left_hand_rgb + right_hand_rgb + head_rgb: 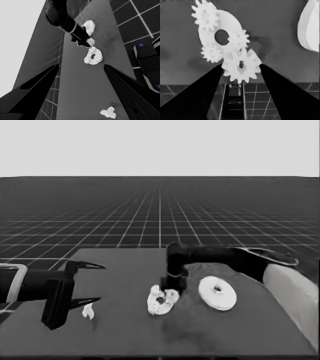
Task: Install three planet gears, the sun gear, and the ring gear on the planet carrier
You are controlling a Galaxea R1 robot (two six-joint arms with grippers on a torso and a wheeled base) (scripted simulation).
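**Right gripper over the carrier disc, gear between its fingers**

I see the right gripper [170, 286] reaching in from the right side of the head view, its black forearm stretched across the table and its fingers pointing down at the far edge of the smaller round part [161, 300] — the mid-sized flat white disc with a dark centre hole, lying near the middle of the dark table [125, 335].

In the right wrist view, the two black fingers close in on either side of a small white toothed gear with a centre hole [241, 66]; its teeth touch both finger edges, so I log it as gripped. This held gear overlaps the rim of the smaller round part [225, 29].

Three more small white toothed gears [205, 15] sit on that disc — one at its rim on the far side from the held gear, one [211, 52] at another edge, one [239, 39] just beside the centre hole.

The larger round part [217, 293], a thick white disc with a raised hub and hole, lies flat just to the right of the smaller one, apart from it.

The left gripper [91, 282] waits over the table's left end, fingers spread wide and holding nothing. The thin white piece [88, 311], small and irregular, lies on the table near its lower finger.
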